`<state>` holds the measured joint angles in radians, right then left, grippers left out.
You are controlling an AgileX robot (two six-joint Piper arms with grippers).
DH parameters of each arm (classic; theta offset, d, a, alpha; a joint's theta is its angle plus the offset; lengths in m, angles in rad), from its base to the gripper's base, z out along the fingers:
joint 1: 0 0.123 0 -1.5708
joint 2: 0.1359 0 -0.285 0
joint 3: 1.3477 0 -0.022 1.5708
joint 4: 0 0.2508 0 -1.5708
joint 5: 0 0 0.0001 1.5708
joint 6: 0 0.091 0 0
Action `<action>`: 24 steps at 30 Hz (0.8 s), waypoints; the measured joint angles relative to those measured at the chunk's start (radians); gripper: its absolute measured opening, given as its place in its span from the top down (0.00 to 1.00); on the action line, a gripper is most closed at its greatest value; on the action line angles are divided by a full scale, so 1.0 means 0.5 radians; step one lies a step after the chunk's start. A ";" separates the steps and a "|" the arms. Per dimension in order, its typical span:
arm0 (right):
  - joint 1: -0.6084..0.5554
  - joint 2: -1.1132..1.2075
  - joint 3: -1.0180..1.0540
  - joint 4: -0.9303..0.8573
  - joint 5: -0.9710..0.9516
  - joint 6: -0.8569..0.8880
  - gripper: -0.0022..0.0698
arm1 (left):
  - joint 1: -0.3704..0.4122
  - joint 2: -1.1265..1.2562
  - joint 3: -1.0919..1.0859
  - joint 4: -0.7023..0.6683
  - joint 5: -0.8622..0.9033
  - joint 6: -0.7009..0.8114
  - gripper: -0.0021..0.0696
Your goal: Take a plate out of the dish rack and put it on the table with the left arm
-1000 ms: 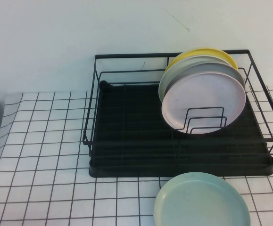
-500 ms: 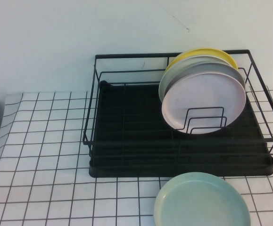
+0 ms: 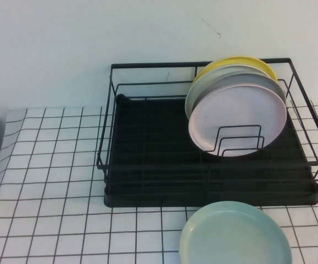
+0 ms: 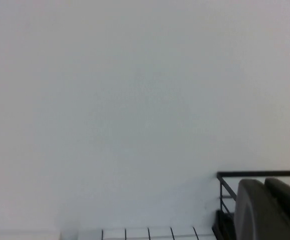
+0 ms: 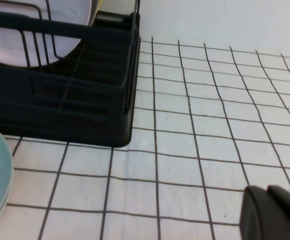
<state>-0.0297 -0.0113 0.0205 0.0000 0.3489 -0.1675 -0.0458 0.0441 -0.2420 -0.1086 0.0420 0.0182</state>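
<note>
Seeing pale pink plate at front of stack, faint speckle on face. Behind it grey plate, then pale grey-green plate, yellow plate at back. Dish rack all black: wire frame, black tray base. Mint green plate on table; table white with thin black grid lines. Wall plain off-white. Left tool dark grey-black at edge of left wrist view; right tool black at corner of right wrist view.
</note>
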 joint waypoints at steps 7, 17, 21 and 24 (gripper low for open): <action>0.000 0.000 0.000 0.000 0.000 0.000 0.97 | 0.000 0.541 -0.413 -0.129 0.257 -0.079 0.98; 0.000 0.000 0.000 0.000 0.000 0.000 0.97 | -0.001 1.364 -0.860 -0.241 0.406 0.016 0.98; 0.000 0.000 0.000 0.000 0.000 0.000 0.97 | -0.016 1.723 -1.164 -0.439 0.609 0.408 0.98; 0.000 0.000 0.000 0.000 0.000 0.000 0.97 | -0.106 1.996 -1.386 -0.714 0.688 0.862 0.98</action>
<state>-0.0297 -0.0113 0.0205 0.0000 0.3489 -0.1675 -0.0990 1.0422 -0.9349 -0.4655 0.3861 0.4491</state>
